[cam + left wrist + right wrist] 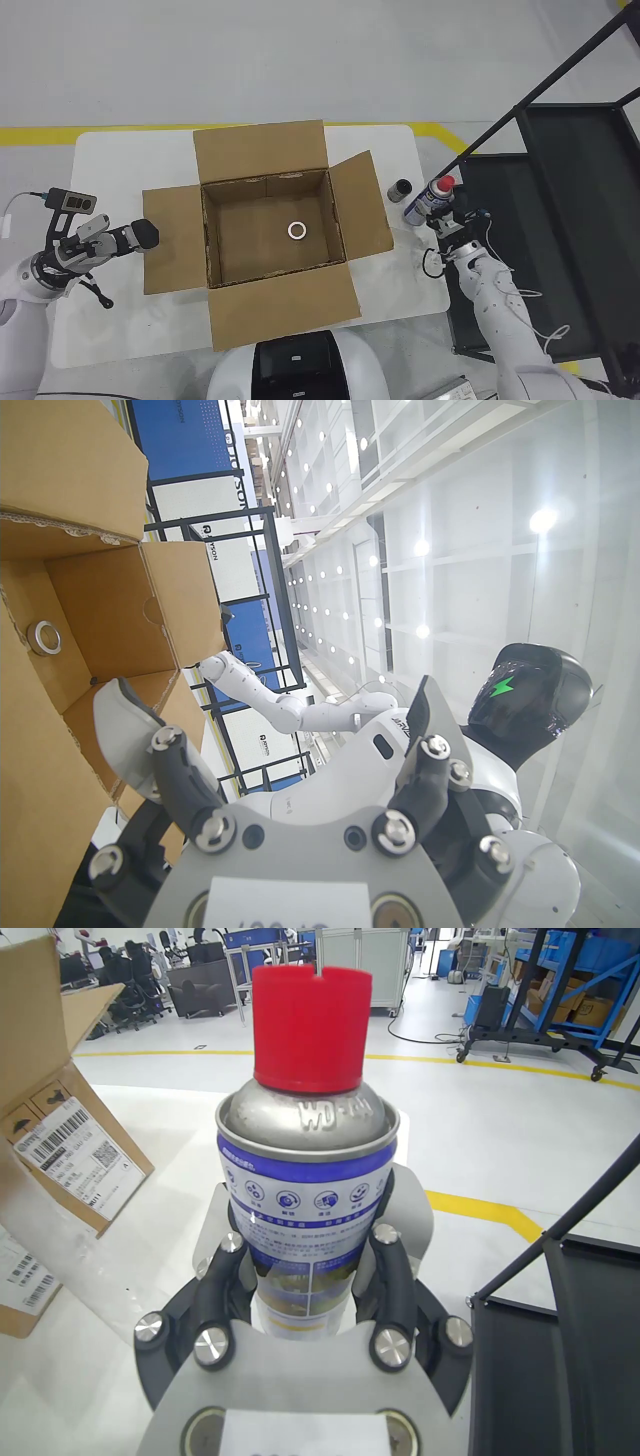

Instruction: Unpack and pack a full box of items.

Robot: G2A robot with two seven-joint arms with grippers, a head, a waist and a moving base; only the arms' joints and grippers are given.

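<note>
Top view: the open box (262,152) sits mid-desk (120,160) with one metal ring (297,230) inside. My right hand (447,220) clasps the spray can (432,195) upright beside it, probably to stand it there.

Left wrist view: my left hand (272,700) gapes wide and empty, outside the box.

Right wrist view: the can's printed label (305,1228) and the box's barcode sticker (70,1153) face me.

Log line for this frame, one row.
right gripper: shut on spray can, beside box | left gripper: open, outside box | box: open, metal ring inside

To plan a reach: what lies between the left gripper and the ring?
In the top view: the box's left flap and wall separate left gripper from ring.
</note>
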